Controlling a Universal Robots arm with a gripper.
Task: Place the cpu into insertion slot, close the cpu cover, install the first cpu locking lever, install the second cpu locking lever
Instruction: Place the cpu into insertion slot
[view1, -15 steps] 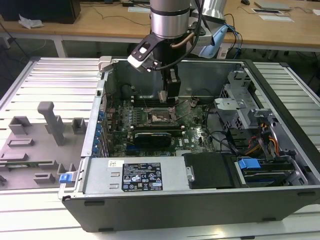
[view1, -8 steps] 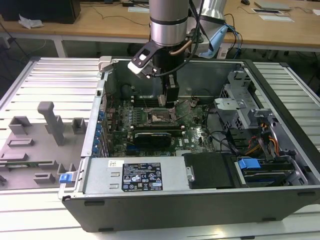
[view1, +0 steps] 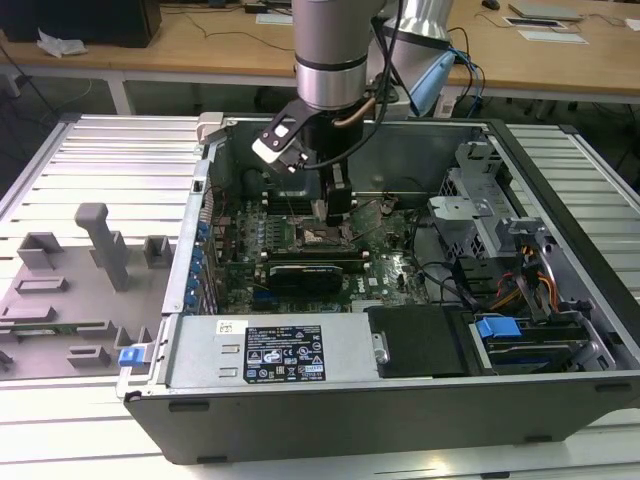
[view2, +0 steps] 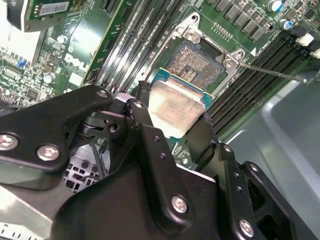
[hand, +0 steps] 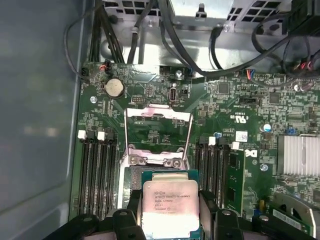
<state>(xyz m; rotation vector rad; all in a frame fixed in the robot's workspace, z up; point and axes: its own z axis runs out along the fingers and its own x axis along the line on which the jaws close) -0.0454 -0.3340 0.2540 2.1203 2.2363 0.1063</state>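
Cpu (view2: 177, 102) in gripper (view2: 172, 114), metal top upward

Arm (view1: 329, 50): a silver-grey cylinder is ending in a dark ring, with a blue cap (view1: 432, 80) showing on the joint behind it. A black cable (view1: 385, 50) is running alongside. Gripper (view2: 172, 107): matte black linkage plates are carrying round silver screws (view2: 48, 152); the fingers (view2: 145, 132) are showing black too.
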